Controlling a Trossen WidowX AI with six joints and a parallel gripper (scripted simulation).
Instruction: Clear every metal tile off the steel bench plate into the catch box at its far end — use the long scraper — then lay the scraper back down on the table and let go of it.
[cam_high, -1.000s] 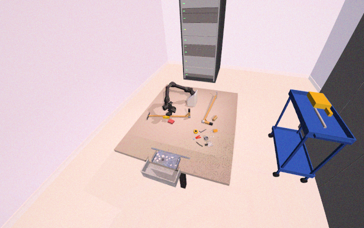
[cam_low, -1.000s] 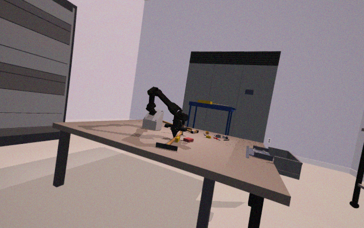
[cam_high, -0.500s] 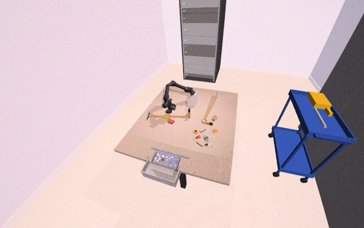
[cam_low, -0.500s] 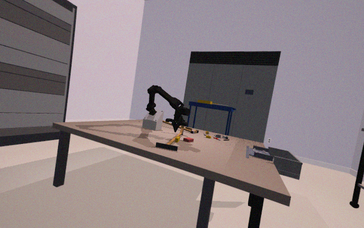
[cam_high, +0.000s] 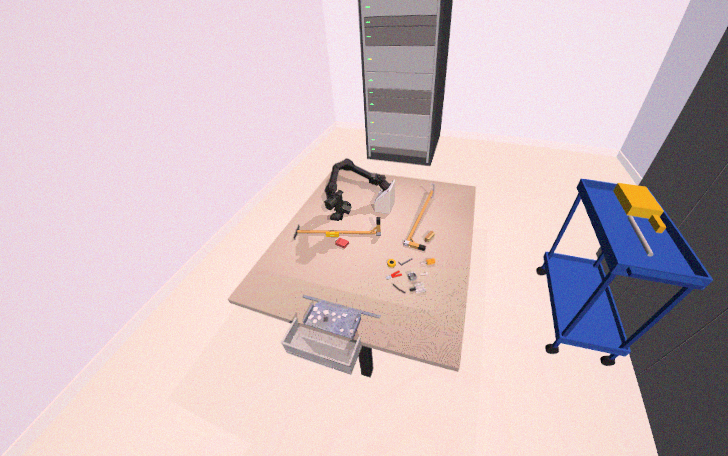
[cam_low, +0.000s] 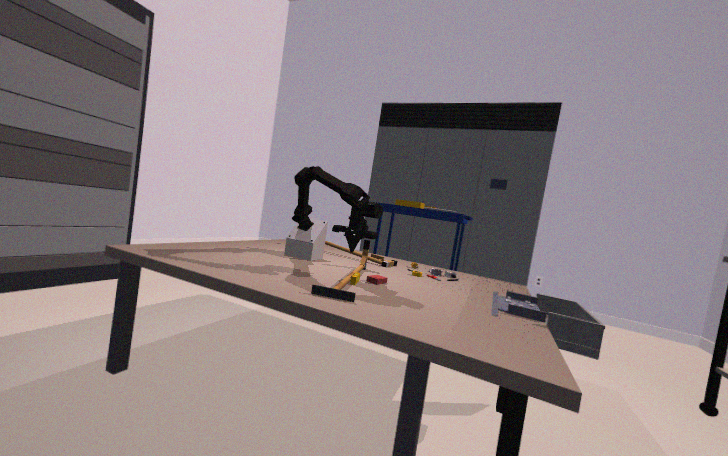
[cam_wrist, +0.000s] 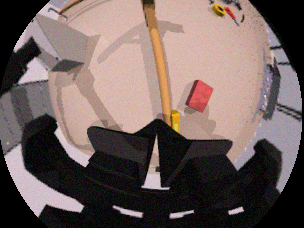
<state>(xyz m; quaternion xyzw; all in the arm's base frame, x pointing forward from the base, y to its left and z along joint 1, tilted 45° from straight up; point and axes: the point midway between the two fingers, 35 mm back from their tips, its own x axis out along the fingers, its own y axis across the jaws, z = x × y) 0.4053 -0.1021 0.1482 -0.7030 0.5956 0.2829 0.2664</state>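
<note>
Claw (cam_high: 336, 217) (cam_low: 352, 250) (cam_wrist: 158, 121) closed on nothing, above table (cam_high: 268, 287) (cam_low: 241, 273) (cam_wrist: 125, 65), no readable labels.

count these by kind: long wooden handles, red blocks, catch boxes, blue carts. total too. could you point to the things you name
long handles (cam_high: 354, 232) (cam_low: 358, 268) (cam_wrist: 162, 75): 2
red block (cam_high: 341, 243) (cam_low: 377, 279) (cam_wrist: 200, 95): 1
catch box (cam_high: 319, 360) (cam_low: 577, 335) (cam_wrist: 274, 90): 1
blue cart (cam_high: 604, 220) (cam_low: 429, 213): 1
total: 5
</note>
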